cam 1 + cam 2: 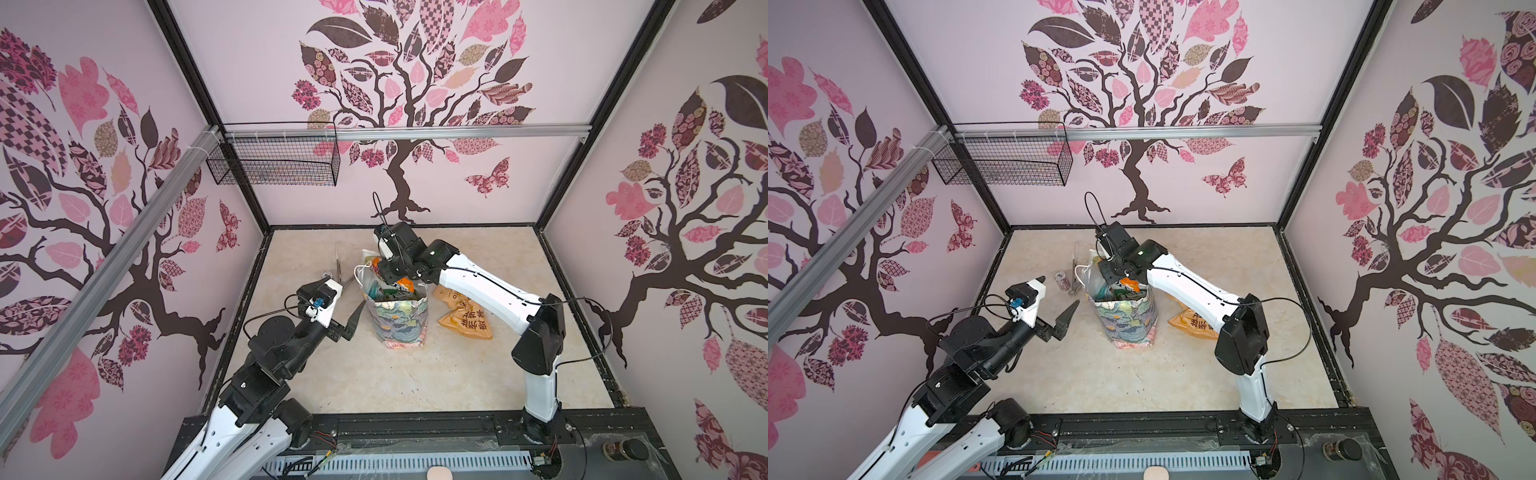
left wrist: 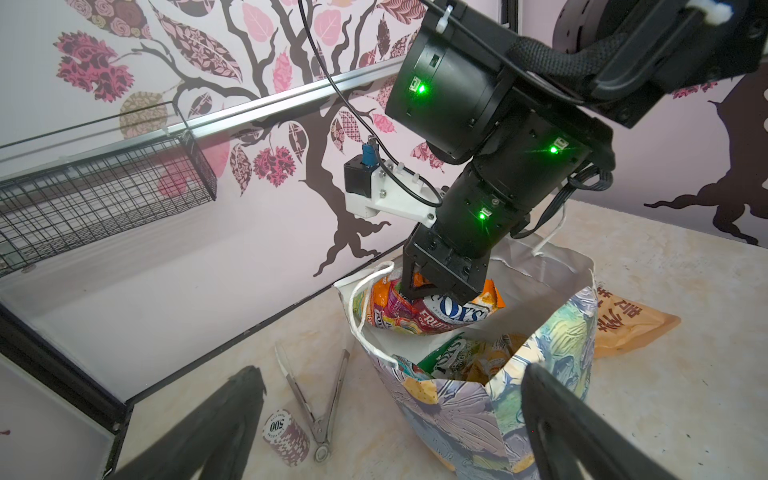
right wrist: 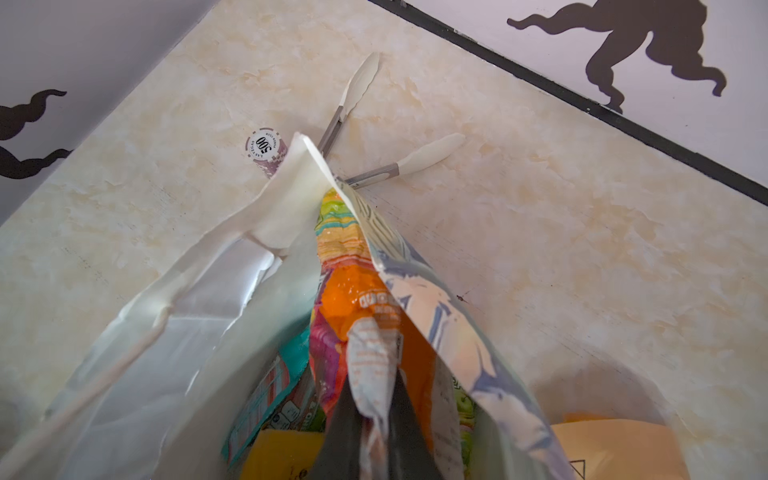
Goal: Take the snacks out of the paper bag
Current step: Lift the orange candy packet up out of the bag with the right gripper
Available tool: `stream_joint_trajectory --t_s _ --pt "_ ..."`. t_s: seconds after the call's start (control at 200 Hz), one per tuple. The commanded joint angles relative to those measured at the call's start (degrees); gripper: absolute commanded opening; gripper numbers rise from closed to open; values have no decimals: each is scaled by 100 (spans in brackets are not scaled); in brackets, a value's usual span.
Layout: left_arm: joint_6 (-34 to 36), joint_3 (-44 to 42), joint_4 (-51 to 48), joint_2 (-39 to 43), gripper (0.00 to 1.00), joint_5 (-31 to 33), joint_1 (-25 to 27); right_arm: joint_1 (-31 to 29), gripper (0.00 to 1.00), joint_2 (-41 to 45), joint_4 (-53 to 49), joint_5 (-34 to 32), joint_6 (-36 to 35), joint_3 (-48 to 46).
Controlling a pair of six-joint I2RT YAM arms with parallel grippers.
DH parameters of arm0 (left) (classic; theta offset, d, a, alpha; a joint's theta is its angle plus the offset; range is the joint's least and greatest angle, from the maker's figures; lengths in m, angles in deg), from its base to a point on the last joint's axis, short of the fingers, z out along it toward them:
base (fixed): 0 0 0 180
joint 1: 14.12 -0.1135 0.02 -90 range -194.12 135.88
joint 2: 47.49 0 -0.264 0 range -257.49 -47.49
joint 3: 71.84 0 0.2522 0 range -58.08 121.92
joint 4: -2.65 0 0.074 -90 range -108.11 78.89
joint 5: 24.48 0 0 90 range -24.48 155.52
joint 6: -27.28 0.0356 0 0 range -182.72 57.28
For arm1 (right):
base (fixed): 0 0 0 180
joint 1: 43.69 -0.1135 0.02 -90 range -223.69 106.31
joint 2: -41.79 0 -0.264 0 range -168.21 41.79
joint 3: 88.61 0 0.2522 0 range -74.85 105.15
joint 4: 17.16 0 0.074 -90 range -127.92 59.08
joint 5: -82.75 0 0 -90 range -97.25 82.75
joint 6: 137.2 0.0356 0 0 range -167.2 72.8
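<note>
Orange FOX'S packet [image 2: 415, 311] hangs at the mouth of the paper bag [image 1: 401, 320], its middle pinched by the right fingers [image 3: 345, 436], apparently for lifting clear; left fingers [image 2: 232, 415] stand spread wide beside the bag, probably to steady it. Other snacks [image 2: 453, 357] lie inside.

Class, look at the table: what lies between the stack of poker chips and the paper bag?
The metal tongs lie on the table between the chip stack and the paper bag, clearest in the left wrist view.
</note>
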Motion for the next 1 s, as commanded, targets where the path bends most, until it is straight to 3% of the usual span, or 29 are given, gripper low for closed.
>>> stream_joint_trajectory --t_s 0.0,0.4,0.995 --pt "17 -136 137 17 98 -68 -33 -16 0 328 116 -146 -80 270" --pt "26 -137 140 -27 98 -111 -46 -20 0 747 159 -9 -12 379" --pt "76 -115 135 -197 98 -1081 -69 -15 0 1480 672 191 146 16"
